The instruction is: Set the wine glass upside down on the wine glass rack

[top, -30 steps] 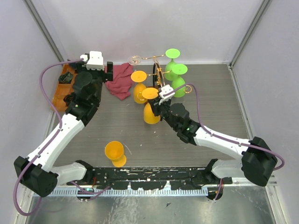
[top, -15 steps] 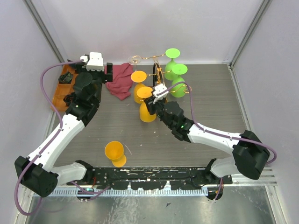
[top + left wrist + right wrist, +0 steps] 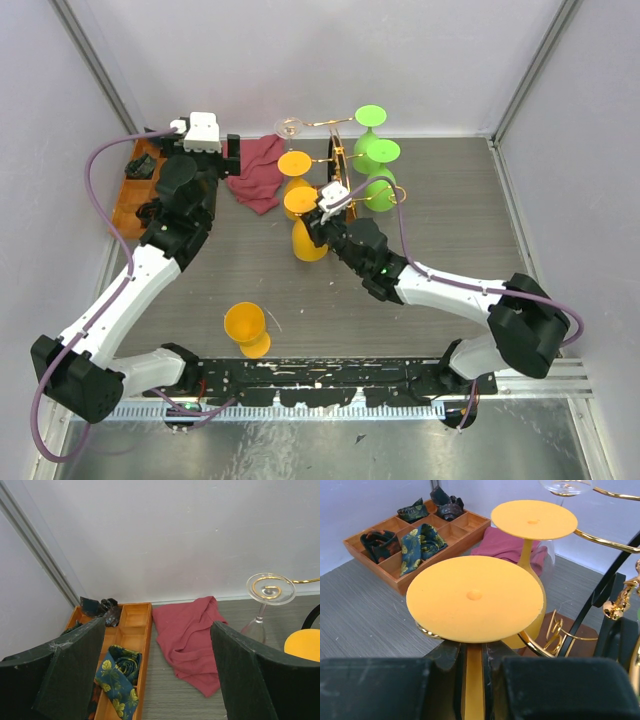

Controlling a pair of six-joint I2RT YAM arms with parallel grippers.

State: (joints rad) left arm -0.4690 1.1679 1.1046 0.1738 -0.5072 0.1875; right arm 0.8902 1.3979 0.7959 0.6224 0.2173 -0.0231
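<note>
My right gripper [image 3: 318, 222] is shut on the stem of an upside-down orange wine glass [image 3: 303, 214], its round foot on top [image 3: 474, 598]. A gold arm of the wine glass rack [image 3: 341, 160] curves under the foot's rim [image 3: 600, 541]. A second orange glass [image 3: 534, 520] hangs upside down on the rack behind it, beside two green glasses [image 3: 382, 152] and a clear glass [image 3: 290, 128]. A third orange glass [image 3: 245, 328] stands on the table in front. My left gripper [image 3: 160, 680] is open and empty over the back left of the table.
A red cloth [image 3: 258, 172] lies left of the rack. A wooden tray [image 3: 127, 645] with folded patterned cloths sits at the far left. White walls enclose the back and sides. The rack's dark wooden base [image 3: 570, 627] shows below the arms.
My right gripper has carried the orange glass a little to the left at the rack, still beside the hanging orange glass. The left arm has not moved.
</note>
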